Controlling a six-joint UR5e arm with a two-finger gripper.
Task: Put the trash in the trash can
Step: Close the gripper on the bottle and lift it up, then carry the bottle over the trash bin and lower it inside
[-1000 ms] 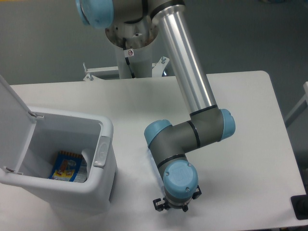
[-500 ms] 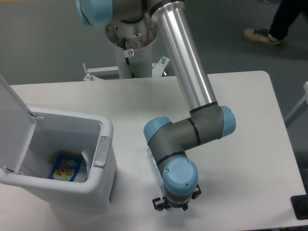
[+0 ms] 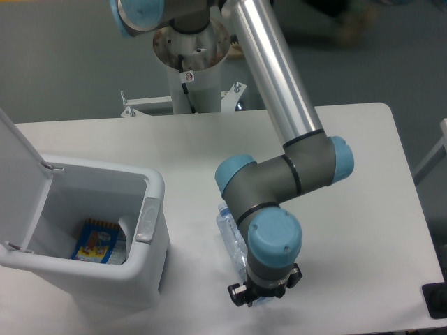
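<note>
One arm works at the white table (image 3: pixel 363 174). Nearest the viewer, at the lower centre of the frame, the gripper (image 3: pixel 264 299) points straight down, seen from above, so that the blue-capped wrist joint hides its fingers; how far the jaws stand apart cannot be told, nor whether they have hold of anything. Just beside the wrist, on its left, the clear bluish bottle (image 3: pixel 232 234) shows as a long slanted shape, its upper end near the elbow joint and its lower end passing under the wrist toward the gripper; whether it lies on the tabletop or hangs clear of it cannot be told.

At the lower left stands the trash can (image 3: pixel 155 269), a white boxy bin with rounded corners. Its flip lid (image 3: pixel 17 174) is swung open and stands up along the left edge, and a grey latch (image 3: pixel 147 219) sits on the right rim. Inside, on the bottom, lies a blue and yellow printed packet (image 3: pixel 98 242).

Farther back, the silver upper arm (image 3: pixel 276 77) rises diagonally to the robot base (image 3: pixel 188 52) at the top centre, behind the table's far edge. The crumpled wrapper cannot be made out.
</note>
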